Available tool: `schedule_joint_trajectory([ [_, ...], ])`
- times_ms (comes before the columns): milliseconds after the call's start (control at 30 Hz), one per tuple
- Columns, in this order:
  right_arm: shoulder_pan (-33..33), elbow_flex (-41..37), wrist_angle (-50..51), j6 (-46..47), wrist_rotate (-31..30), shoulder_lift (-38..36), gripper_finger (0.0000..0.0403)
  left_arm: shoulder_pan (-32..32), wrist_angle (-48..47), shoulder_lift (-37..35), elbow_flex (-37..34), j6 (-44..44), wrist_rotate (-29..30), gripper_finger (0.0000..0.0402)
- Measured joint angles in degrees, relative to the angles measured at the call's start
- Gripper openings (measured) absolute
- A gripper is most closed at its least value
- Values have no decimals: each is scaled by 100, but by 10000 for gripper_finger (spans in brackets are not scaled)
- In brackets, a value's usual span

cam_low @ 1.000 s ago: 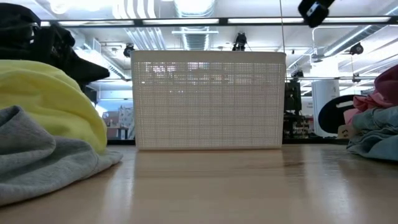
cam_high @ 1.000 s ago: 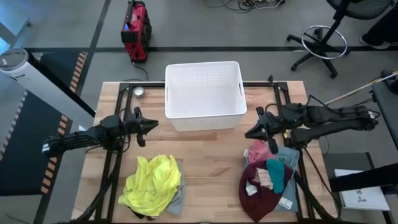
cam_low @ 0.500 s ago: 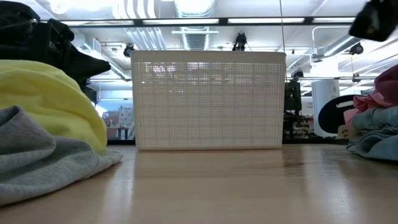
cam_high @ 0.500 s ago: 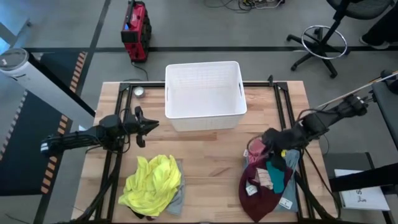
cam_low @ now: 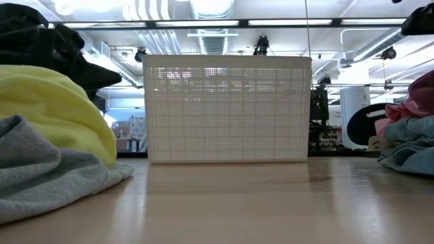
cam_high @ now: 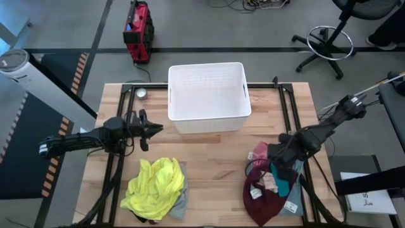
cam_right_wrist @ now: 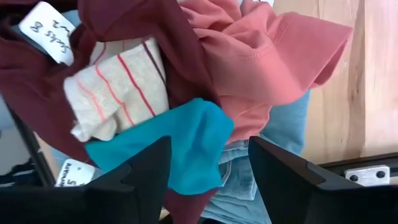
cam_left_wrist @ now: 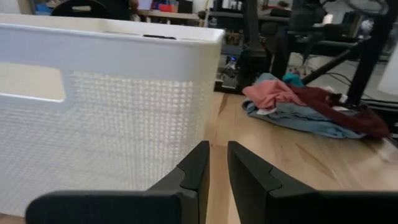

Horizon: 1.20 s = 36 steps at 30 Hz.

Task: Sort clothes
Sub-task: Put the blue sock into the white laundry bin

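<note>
A pile of clothes lies at the table's near right: a maroon piece (cam_high: 261,197), a pink piece (cam_right_wrist: 267,56), a teal piece (cam_right_wrist: 186,143), a striped sock (cam_right_wrist: 118,87) and light blue jeans (cam_right_wrist: 249,180). My right gripper (cam_high: 279,158) hangs over this pile, pointing down and open. Its fingers (cam_right_wrist: 146,174) stand on either side of the teal piece, above it. At the near left lies a bright yellow top (cam_high: 155,183) on a grey item (cam_high: 180,206). My left gripper (cam_left_wrist: 217,168) waits level at the left of the white basket (cam_high: 207,95), shut, holding nothing.
The white basket stands at the table's far middle. Bare wood (cam_high: 215,171) lies between the two piles. Black frame rails (cam_high: 286,104) run along both sides of the table. A small round thing (cam_high: 142,94) sits at the far left. White tags (cam_right_wrist: 46,25) hang on the maroon piece.
My right gripper has swung from beside the basket's right wall toward the near edge, coming over the right pile. It has tipped from level to pointing down and sunk well down. The clothes have stayed where they were.
</note>
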<state>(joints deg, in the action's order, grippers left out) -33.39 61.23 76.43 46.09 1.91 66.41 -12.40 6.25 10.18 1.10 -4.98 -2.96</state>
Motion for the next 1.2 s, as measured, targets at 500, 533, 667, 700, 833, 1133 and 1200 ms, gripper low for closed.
schedule_joint_trajectory([
  [500, 2, -238, -3, -252, 122, 313, 209, 0, 685, 37, 0, 127, -81, 46],
  [533, 2, -286, -35, -281, 158, 313, 209, 0, 677, 42, 0, 122, -81, 46],
  [667, 16, -455, -249, -410, 258, 315, 208, 0, 677, 70, 0, 99, -78, 46],
  [700, 15, -494, -298, -459, 258, 315, 207, 0, 668, 77, 0, 68, -79, 46],
  [833, 92, -560, -351, -588, 265, 313, 189, 0, 665, 111, 0, -107, -77, 46],
  [1133, 505, -605, -562, -929, 474, 437, 14, 0, 666, 231, 0, -311, -77, 45],
  [1200, 540, -575, -553, -940, 732, 504, 15, 0, 634, 271, 0, -434, -78, 46],
])
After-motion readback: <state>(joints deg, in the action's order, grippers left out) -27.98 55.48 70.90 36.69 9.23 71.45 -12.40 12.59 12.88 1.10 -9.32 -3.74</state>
